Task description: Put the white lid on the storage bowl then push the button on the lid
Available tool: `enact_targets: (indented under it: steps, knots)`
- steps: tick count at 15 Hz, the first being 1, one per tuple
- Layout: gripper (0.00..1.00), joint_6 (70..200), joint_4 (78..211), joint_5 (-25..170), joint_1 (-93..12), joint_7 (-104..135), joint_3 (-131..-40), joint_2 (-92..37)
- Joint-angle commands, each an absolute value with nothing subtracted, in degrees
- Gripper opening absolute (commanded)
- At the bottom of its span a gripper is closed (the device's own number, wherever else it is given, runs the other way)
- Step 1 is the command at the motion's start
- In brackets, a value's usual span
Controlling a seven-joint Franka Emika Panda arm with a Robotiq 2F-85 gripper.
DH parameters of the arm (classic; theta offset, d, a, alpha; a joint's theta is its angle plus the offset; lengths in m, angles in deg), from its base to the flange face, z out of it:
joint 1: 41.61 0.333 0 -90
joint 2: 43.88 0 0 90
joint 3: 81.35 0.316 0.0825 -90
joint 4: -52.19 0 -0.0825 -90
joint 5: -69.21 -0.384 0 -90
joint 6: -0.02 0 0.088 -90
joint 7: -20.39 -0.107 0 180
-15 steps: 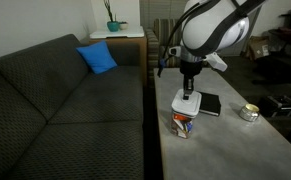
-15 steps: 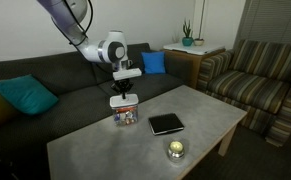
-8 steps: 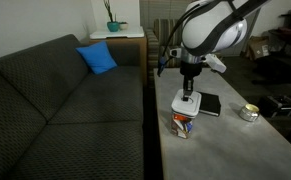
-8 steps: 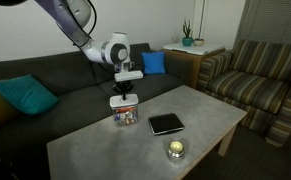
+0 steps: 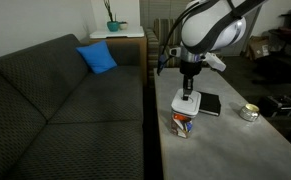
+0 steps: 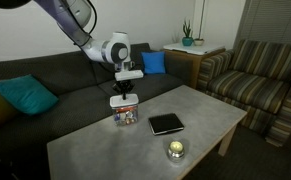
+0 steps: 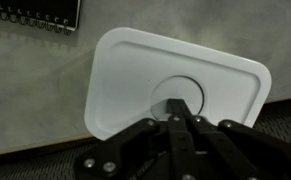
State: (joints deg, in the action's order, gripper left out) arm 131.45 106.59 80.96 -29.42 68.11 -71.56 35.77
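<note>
The white lid [image 7: 175,85] lies flat on top of the storage bowl [image 5: 183,123], whose colourful contents show through its clear sides [image 6: 124,117]. My gripper [image 7: 179,105] is shut, fingers pressed together, and points straight down with its tip on the round button [image 7: 165,92] at the lid's centre. In both exterior views the gripper [image 5: 188,96] [image 6: 122,95] stands upright directly over the lid [image 5: 188,103] [image 6: 122,101]. Nothing is held between the fingers.
A black book [image 5: 210,104] [image 6: 166,123] lies on the grey table [image 6: 135,150] beside the bowl. A small round silvery tin [image 5: 249,112] [image 6: 175,150] sits further along. A dark sofa [image 5: 65,110] with a blue cushion [image 5: 98,58] borders the table.
</note>
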Motion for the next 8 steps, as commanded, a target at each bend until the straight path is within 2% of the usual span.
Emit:
enact_targets:
  steps: [1,8]
  knots:
    - [0.0,131.05,110.53,81.94,-29.81,70.55,-71.35,31.95]
    - [0.0,131.99,113.1,82.13,-30.2,74.79,-71.15,27.78]
